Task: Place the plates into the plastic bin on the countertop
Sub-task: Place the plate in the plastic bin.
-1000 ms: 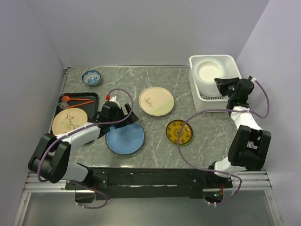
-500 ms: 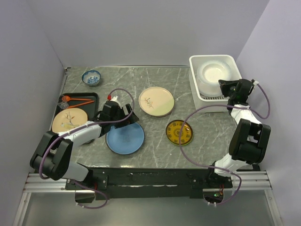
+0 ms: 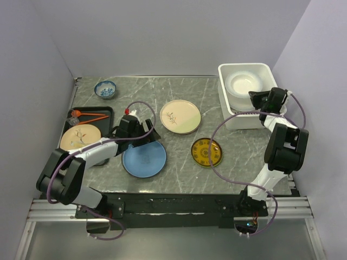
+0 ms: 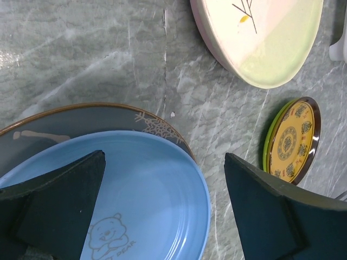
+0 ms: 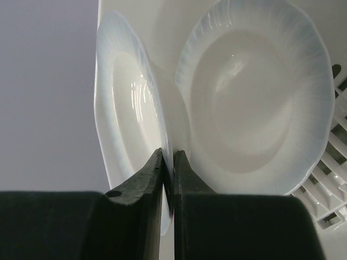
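Right wrist: white plate (image 5: 127,108) in end effector (image 5: 168,155)

A robotics test booth, not a home kitchen: plain lilac-grey walls (image 3: 162,38) boxed in a marble-look countertop (image 3: 146,92), and a left arm (image 3: 92,154) and right arm (image 3: 284,149) stood bolted to an aluminium rail (image 3: 295,208) at the frame's bottom.

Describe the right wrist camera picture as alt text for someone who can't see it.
The right gripper is shut on the rim of a white plate, which stands tilted at the picture's left. A second white plate lies beside it inside the plastic bin, whose slotted wall shows at lower right.
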